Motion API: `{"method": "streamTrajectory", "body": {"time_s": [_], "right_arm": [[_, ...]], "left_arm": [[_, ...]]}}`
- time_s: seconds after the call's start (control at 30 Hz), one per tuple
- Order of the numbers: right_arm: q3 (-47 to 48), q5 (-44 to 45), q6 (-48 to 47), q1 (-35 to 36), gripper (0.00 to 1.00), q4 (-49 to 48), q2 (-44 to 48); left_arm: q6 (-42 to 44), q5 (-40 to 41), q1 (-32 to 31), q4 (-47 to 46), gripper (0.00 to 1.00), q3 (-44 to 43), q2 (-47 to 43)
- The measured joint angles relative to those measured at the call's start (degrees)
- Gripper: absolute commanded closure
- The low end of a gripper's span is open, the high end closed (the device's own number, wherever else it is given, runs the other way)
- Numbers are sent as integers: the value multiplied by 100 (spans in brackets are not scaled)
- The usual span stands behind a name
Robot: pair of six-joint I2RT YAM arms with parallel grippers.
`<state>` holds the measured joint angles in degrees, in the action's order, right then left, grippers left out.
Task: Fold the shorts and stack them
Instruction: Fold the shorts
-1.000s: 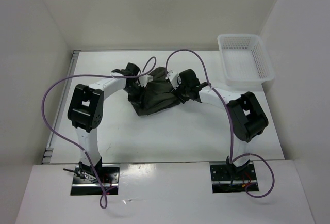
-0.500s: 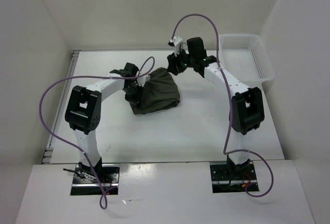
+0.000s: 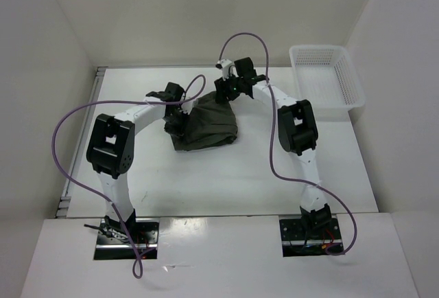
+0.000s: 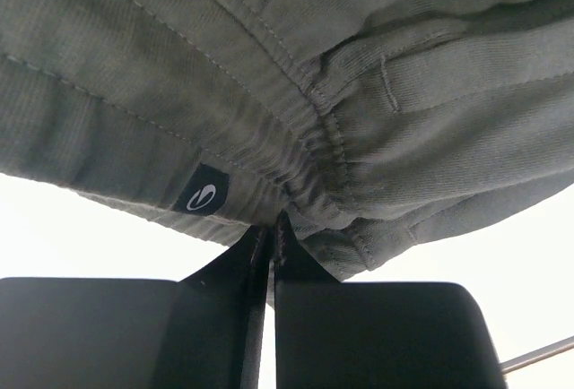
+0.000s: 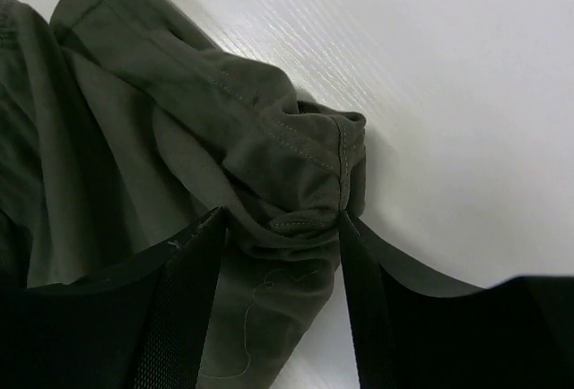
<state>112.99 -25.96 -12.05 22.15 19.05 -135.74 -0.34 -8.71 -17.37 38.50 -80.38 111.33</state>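
The dark olive-green shorts (image 3: 209, 123) lie crumpled in a heap on the white table, behind its middle. My left gripper (image 3: 180, 114) is at the heap's left edge. In the left wrist view it (image 4: 273, 228) is shut on the gathered waistband of the shorts (image 4: 296, 66), beside a small black logo tag (image 4: 202, 190). My right gripper (image 3: 224, 93) is at the heap's far right corner. In the right wrist view it (image 5: 280, 216) is open, and its jaws straddle a bunched hem corner of the shorts (image 5: 287, 174) lying on the table.
A white plastic mesh basket (image 3: 351, 90) stands at the back right of the table (image 3: 226, 181). White walls close in the left, back and right sides. Purple cables loop above both arms.
My right arm left the heap's right side, rose, then came down at its far right corner. The shorts settled into a tighter heap. My left gripper kept its hold.
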Motion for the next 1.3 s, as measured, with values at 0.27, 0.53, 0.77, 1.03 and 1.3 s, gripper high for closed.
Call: {"method": "streamTrajectory", "body": {"time_s": [0.27, 0.53, 0.77, 1.03, 1.3], "right_arm": [[-17, 24, -199, 105, 74, 9, -4], [-352, 507, -116, 293, 100, -44, -7], [-79, 1467, 769, 223, 100, -306, -66], [254, 2413, 1163, 144, 100, -533, -92], [238, 2559, 1093, 144, 99, -538, -146]], "left_arm": [[0, 83, 0, 7, 94, 0, 0], [2, 214, 9, 9, 98, 0, 0], [9, 632, 26, -37, 99, 31, -219], [7, 1049, -35, -319, 99, 350, -424], [7, 1174, -39, -527, 97, 459, -424]]}}
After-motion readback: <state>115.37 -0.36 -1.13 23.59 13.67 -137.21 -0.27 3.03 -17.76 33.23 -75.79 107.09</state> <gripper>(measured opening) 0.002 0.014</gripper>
